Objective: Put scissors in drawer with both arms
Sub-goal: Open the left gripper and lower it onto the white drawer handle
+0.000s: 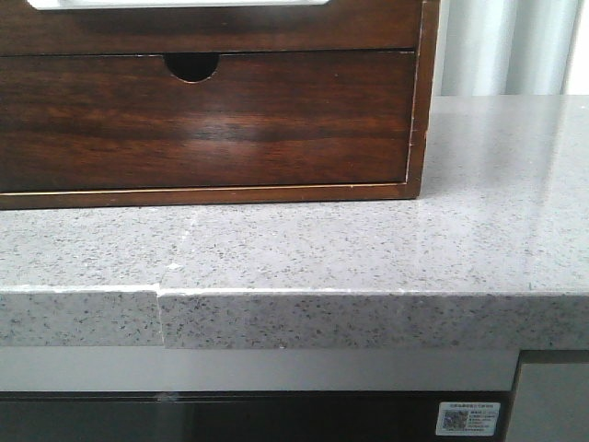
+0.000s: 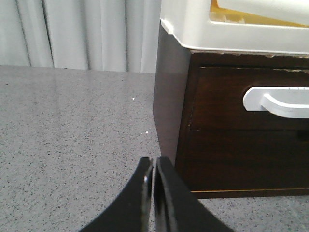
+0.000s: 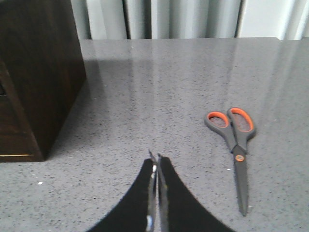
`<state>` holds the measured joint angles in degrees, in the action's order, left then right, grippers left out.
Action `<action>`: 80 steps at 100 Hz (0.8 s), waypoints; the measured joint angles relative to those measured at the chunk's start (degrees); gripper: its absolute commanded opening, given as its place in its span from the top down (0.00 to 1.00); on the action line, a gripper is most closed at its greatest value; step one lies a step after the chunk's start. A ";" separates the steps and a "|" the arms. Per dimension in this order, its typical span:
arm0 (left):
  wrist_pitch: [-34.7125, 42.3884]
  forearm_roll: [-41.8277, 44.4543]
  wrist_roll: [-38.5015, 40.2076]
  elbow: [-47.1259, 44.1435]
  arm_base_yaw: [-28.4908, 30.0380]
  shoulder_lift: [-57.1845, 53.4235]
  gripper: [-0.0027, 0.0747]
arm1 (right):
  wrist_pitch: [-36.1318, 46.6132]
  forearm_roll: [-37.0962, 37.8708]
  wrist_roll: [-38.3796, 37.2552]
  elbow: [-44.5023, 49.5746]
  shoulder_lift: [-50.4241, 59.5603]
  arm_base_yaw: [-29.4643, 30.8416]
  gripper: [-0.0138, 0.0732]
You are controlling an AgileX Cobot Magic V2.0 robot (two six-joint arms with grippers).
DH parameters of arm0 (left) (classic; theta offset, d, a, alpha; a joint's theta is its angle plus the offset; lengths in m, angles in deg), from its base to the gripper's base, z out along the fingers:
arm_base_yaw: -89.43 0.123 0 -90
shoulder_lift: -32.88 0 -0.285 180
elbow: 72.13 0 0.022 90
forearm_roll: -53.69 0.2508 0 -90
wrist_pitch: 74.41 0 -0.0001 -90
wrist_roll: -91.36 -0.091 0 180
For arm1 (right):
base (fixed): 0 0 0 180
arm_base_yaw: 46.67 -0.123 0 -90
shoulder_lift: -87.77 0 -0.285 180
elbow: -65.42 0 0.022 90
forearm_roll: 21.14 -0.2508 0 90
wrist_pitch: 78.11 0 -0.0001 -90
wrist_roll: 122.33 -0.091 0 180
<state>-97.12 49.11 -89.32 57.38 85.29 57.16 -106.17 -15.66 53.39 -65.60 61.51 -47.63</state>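
Note:
The scissors [image 3: 236, 140] lie flat and closed on the speckled grey counter, with grey handles lined in orange; they show only in the right wrist view. My right gripper [image 3: 155, 162] is shut and empty, low over the counter, apart from the scissors. The drawer [image 1: 230, 28] is the upper dark brown front of the wooden cabinet, closed, with a white handle [image 2: 277, 101]. My left gripper [image 2: 153, 166] is shut and empty, near the cabinet's front corner. Neither gripper shows in the front view.
Below it is a same-wood drawer with a half-round notch [image 1: 202, 120], also closed. A white plastic box [image 2: 231, 29] sits on the cabinet. The counter's front edge [image 1: 276, 295] has a seam. Grey curtains hang behind.

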 measured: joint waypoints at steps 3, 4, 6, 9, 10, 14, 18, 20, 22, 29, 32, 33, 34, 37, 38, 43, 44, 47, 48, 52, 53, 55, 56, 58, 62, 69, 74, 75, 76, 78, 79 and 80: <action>0.00 0.27 0.00 0.45 0.00 0.78 0.99 | -0.01 0.27 0.00 -0.29 -0.37 0.00 0.92; 0.00 0.26 0.00 0.46 0.00 1.11 0.99 | -0.01 0.36 0.00 -0.29 -0.64 0.00 0.92; 0.00 0.52 0.00 0.58 0.00 1.40 0.99 | -0.09 0.51 0.00 -0.41 -0.79 0.00 0.92; 0.00 0.77 0.00 0.66 0.00 1.90 0.99 | -0.09 0.63 0.00 -0.52 -1.06 0.00 0.92; 0.00 0.82 0.00 0.66 0.00 2.07 0.99 | -0.09 0.76 0.00 -0.52 -1.08 0.00 0.92; -0.13 0.88 0.00 0.71 0.00 2.53 0.99 | -0.22 0.89 0.00 -0.52 -1.17 0.00 0.92; -0.13 0.93 0.00 0.80 0.00 2.80 0.99 | -0.33 0.90 0.00 -0.52 -1.32 0.00 0.92; -0.15 1.04 0.00 0.80 0.00 2.80 0.99 | -0.31 0.90 0.00 -0.52 -1.31 0.00 0.92; -0.15 1.03 0.00 0.80 0.00 2.91 0.99 | -0.31 0.90 0.00 -0.52 -1.31 0.00 0.92; -0.15 1.03 0.00 0.80 0.00 3.02 0.99 | -0.44 1.00 0.00 -0.52 -1.31 0.00 0.92; -0.25 1.03 0.00 0.80 0.00 3.13 0.99 | -0.44 1.00 0.00 -0.52 -1.31 0.00 0.92; -0.25 1.03 0.00 0.80 0.00 3.13 0.99 | -0.44 1.00 0.00 -0.52 -1.31 0.00 0.92; -0.25 1.03 0.00 0.80 0.00 3.13 0.99 | -0.44 1.00 0.00 -0.52 -1.31 0.00 0.92; -0.25 1.03 0.00 0.80 0.00 3.13 0.99 | -0.44 1.00 0.00 -0.52 -1.31 0.00 0.92; -0.25 1.03 0.00 0.80 0.00 3.13 0.99 | -0.44 1.00 0.00 -0.52 -1.31 0.00 0.92; -0.25 1.03 0.00 0.80 0.00 3.13 0.99 | -0.44 1.00 0.00 -0.52 -1.31 0.00 0.92; -0.25 1.03 0.00 0.80 0.00 3.13 0.99 | -0.44 1.00 0.00 -0.52 -1.31 0.00 0.92; -0.25 1.03 0.00 0.80 0.00 3.13 0.99 | -0.44 1.00 0.00 -0.52 -1.31 0.00 0.92; -0.25 1.03 0.00 0.80 0.00 3.13 0.99 | -0.44 1.00 0.00 -0.52 -1.31 0.00 0.92; -0.25 1.03 0.00 0.80 0.00 3.13 0.99 | -0.55 1.00 0.00 -0.52 -1.31 0.00 0.92; -0.25 1.03 0.00 0.80 0.00 3.13 0.99 | -0.55 1.00 0.00 -0.52 -1.31 0.00 0.92; -0.25 1.03 0.00 0.80 0.00 3.13 0.99 | -0.65 1.00 0.00 -0.52 -1.31 0.00 0.92; -0.25 1.03 0.00 0.80 0.00 3.13 0.99 | -0.64 1.00 0.00 -0.52 -1.31 0.00 0.92; -0.25 1.03 0.00 0.80 0.00 3.13 0.99 | -0.64 1.00 0.00 -0.52 -1.31 0.00 0.92; -0.25 1.03 0.00 0.80 0.00 3.13 0.99 | -0.64 1.00 0.00 -0.52 -1.31 0.00 0.92; -0.25 1.07 0.00 0.80 0.00 3.13 0.99 | -0.64 1.00 0.00 -0.52 -1.31 0.00 0.91; -0.25 1.29 0.00 0.80 0.00 3.13 0.98 | -0.64 1.00 0.00 -0.52 -1.31 0.00 0.85; -0.25 1.43 0.00 0.80 0.00 3.13 0.98 | -0.64 1.00 0.00 -0.52 -1.31 0.00 0.84; -0.25 1.45 0.00 0.80 0.00 3.13 0.98 | -0.64 1.00 0.00 -0.52 -1.31 0.00 0.82; -0.25 1.60 0.00 0.80 0.00 3.13 0.95 | -0.64 1.00 0.00 -0.52 -1.31 0.00 0.77; -0.25 1.72 0.00 0.80 0.00 3.13 0.93 | -0.64 1.00 0.00 -0.52 -1.31 0.00 0.76; -0.25 1.88 0.00 0.80 0.00 3.13 0.92 | -0.67 1.00 0.00 -0.52 -1.31 0.00 0.72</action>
<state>-97.37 50.99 -89.32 58.18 85.29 60.29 -106.84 -14.66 53.39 -66.13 60.20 -47.63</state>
